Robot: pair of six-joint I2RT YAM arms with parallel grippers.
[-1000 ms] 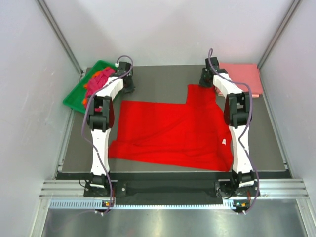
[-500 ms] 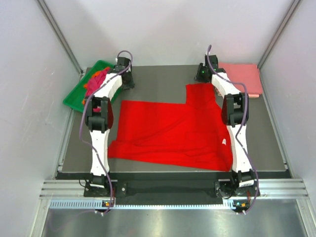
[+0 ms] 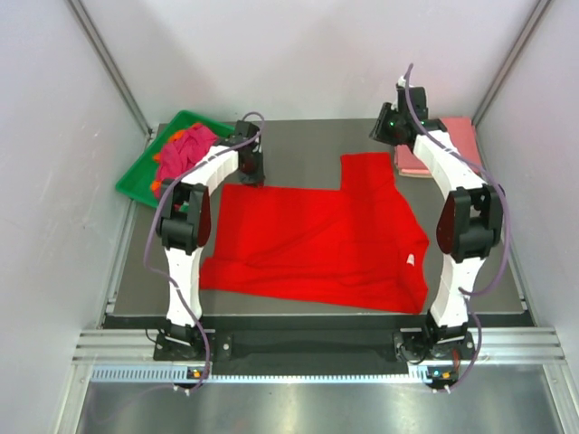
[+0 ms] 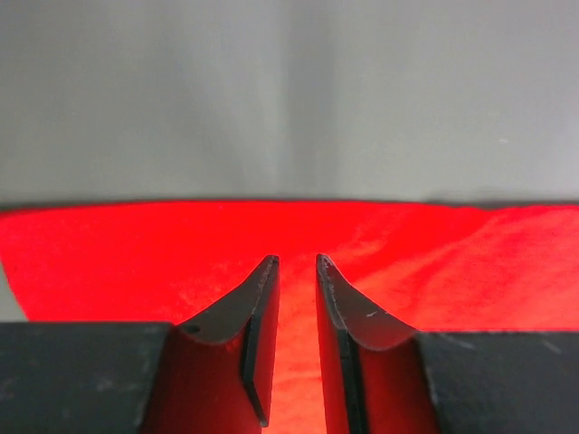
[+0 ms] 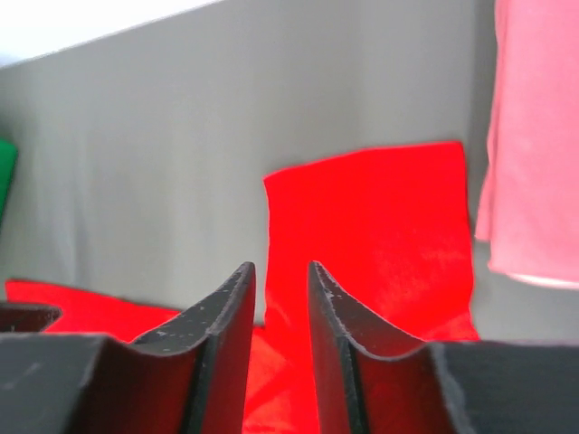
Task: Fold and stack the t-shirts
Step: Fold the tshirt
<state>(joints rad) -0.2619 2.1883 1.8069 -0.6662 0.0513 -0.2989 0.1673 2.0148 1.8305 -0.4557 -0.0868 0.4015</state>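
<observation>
Cotton of red t-shirt (image 3: 317, 240) is spread, softly creased, on bench (image 3: 298, 145); left claw (image 4: 297, 271) and right claw (image 5: 281, 271) are narrowly parted, empty.

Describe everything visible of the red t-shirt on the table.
The red t-shirt is bright, soft-looking fabric, spread unfolded and lightly wrinkled on the dark table. One sleeve juts out at the far right, and a small white label shows near its right edge. The left gripper hovers at its far left corner, jaws slightly apart; contact is unclear.

Left end effector (image 4: 297, 264), fingers (image 4: 258, 307) a narrow gap apart, over a red shirt (image 4: 118, 262); bare grey bench (image 4: 289, 99) lies beyond its edge.
</observation>
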